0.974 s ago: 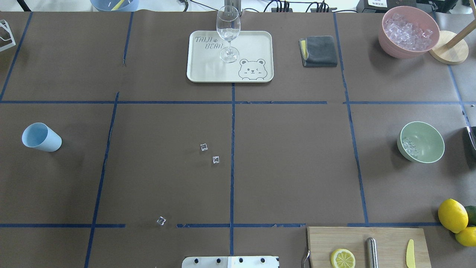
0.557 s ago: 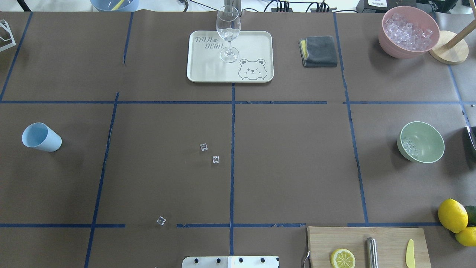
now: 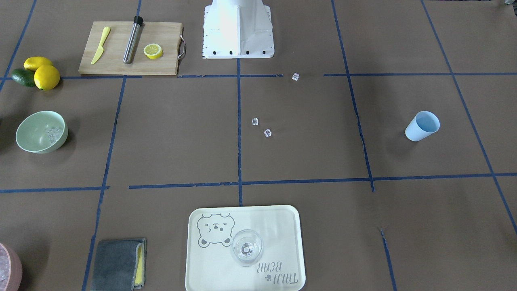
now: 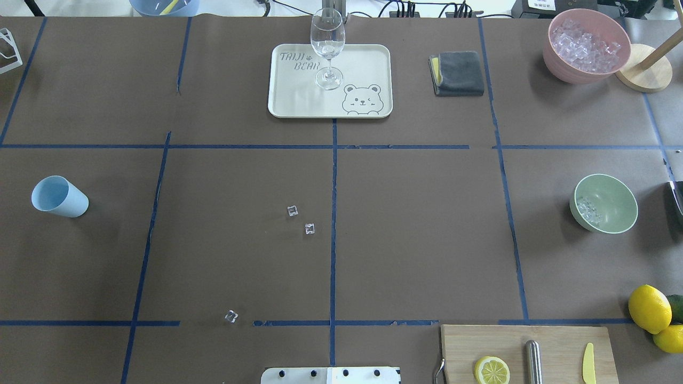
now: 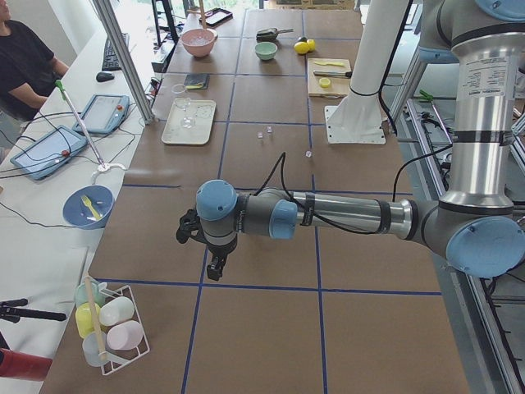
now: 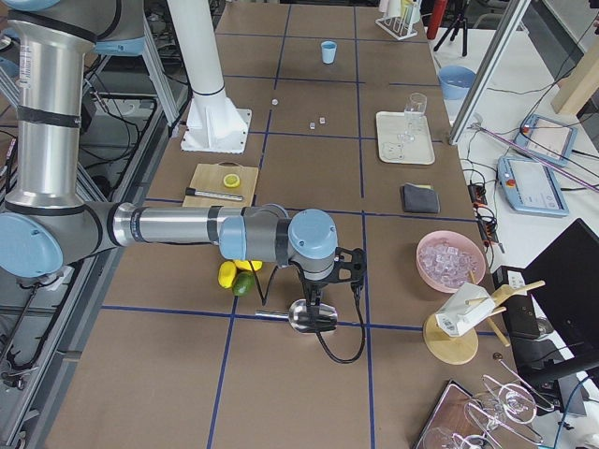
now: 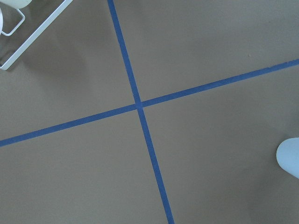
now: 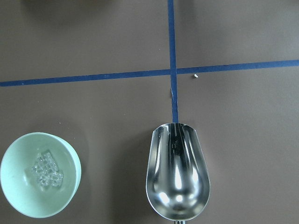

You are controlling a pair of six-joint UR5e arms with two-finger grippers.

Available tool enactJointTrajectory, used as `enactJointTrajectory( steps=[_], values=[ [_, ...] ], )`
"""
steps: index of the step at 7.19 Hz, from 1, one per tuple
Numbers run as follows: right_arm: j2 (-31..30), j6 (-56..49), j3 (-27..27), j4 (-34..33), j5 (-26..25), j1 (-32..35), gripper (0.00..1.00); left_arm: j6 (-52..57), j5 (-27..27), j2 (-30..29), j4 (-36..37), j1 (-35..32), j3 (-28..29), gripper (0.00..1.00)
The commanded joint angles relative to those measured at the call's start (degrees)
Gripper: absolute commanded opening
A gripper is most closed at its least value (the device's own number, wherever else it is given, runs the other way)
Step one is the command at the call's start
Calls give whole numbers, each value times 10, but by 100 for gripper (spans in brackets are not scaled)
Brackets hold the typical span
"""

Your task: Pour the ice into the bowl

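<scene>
The bowl [image 4: 603, 203] sits at the table's right side, midway between near and far, close to the right edge. Bare paper lies all round it. The lemons [image 4: 649, 309] are nearer and the pink bowl [image 4: 586, 47] is far off in the right corner. It is pale green, matte and upright, with a small clump of clear ice [image 4: 587, 209] low against its left inner wall.

Three loose cubes lie on the open middle of the table. Two [image 4: 292, 210] [image 4: 309, 229] lie close together just left of the centre tape line, and one [image 4: 230, 316] lies nearer, by the near cross line. The blue cup [image 4: 58, 196] stands far left, well apart from everything, and looks empty. The tray [image 4: 368, 58] and glass [image 4: 327, 48] hold the far centre, and the board [image 4: 555, 341] takes the near right edge.

The left gripper [image 5: 215, 267] hangs over bare paper beyond the cup. The right gripper [image 6: 314, 290] hangs over a steel scoop [image 8: 177, 179] lying flat on the table, beside the bowl. For both I cannot tell how the fingers stand, since only the side views show them.
</scene>
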Motion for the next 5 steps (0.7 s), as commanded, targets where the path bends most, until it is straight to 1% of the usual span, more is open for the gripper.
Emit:
enactJointTrajectory(
  steps=[1,5],
  values=[
    [0,1,-1,1,0,0,100,-68,0,1,-3,-1,-3,100],
    [0,0,-1,1,0,0,100,-70,1,0,-6,0,-3,100]
  ],
)
